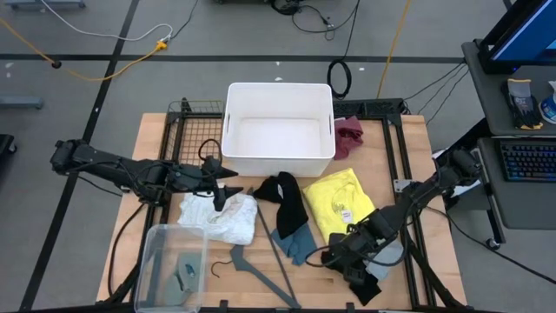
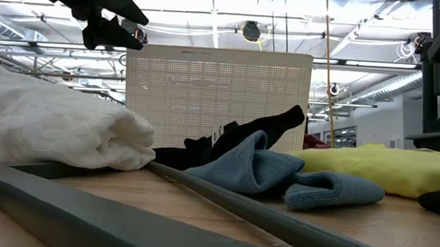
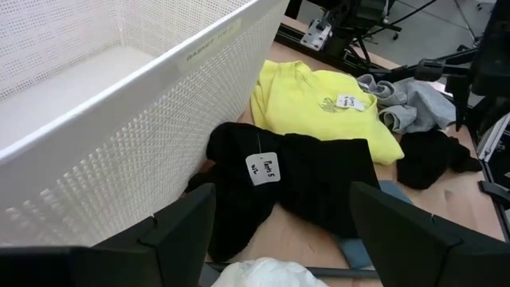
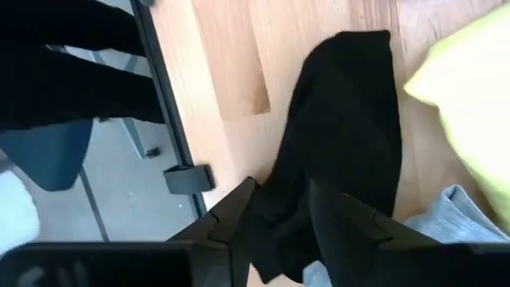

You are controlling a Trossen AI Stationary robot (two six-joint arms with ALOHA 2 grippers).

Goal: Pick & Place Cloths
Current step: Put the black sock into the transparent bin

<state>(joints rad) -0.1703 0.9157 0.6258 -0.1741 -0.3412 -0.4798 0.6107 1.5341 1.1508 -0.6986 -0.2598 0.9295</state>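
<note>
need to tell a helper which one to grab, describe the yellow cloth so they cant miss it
Start at the white bin at the back middle of the wooden table. Just in front of its right corner lies the yellow cloth, between the black cloth and the right gripper. It is the only bright yellow piece and has a small white tag.

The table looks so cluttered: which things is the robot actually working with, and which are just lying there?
Part of the job:
white cloth
yellow cloth
black cloth
teal-blue cloth
grey cloth
maroon cloth
white bin

Just lying about:
grey hanger
clear container
</note>
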